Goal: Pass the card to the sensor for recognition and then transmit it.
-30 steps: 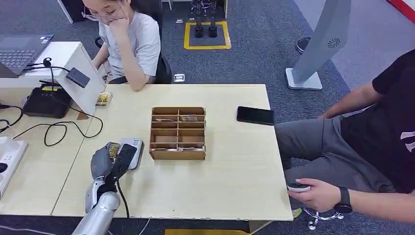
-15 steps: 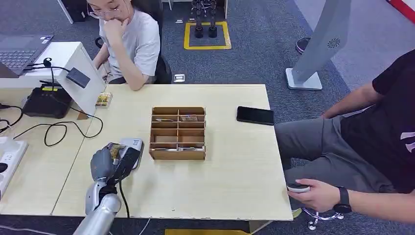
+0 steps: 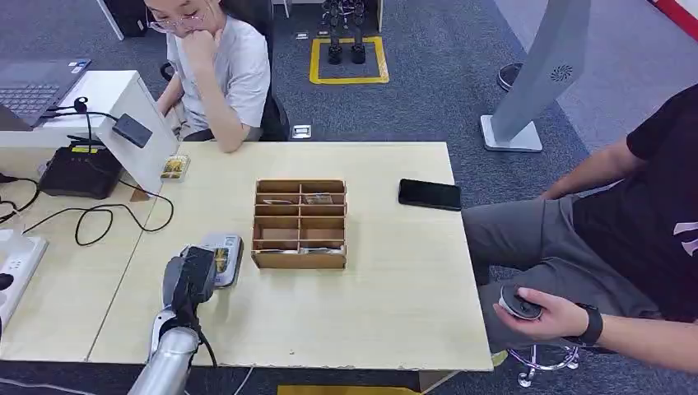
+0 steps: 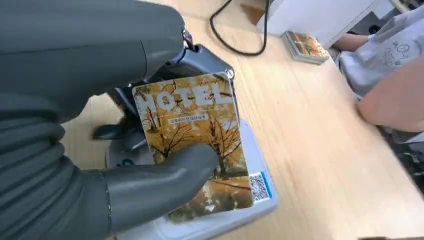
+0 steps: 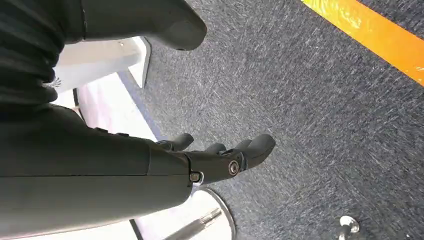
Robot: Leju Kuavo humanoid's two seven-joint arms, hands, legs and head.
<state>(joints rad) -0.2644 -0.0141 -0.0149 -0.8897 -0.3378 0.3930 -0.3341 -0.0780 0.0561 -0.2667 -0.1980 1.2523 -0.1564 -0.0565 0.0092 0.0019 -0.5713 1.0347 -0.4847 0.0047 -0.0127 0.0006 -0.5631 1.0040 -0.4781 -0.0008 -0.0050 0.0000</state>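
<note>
My left hand (image 3: 189,280) holds an orange hotel card (image 4: 200,140) printed with autumn trees, the thumb (image 4: 165,185) pressing on its face. The card lies flat over the white card sensor (image 3: 224,255), whose white edge (image 4: 245,210) shows beneath it in the left wrist view. The sensor sits on the wooden table (image 3: 395,288) just left of the cardboard divider box (image 3: 299,224). My right hand (image 5: 220,160) hangs beside the table over the grey carpet, fingers apart and holding nothing.
A small stack of cards (image 3: 174,168) lies at the table's far left by the white stand (image 3: 123,115). A black phone (image 3: 429,194) lies at the right. One person sits behind the table, another at the right holding a round device (image 3: 518,304). Cables (image 3: 99,218) trail at left.
My left hand has turned and lowered, bringing the card down flat onto the sensor. The person at the right has shifted the hand holding the round device.
</note>
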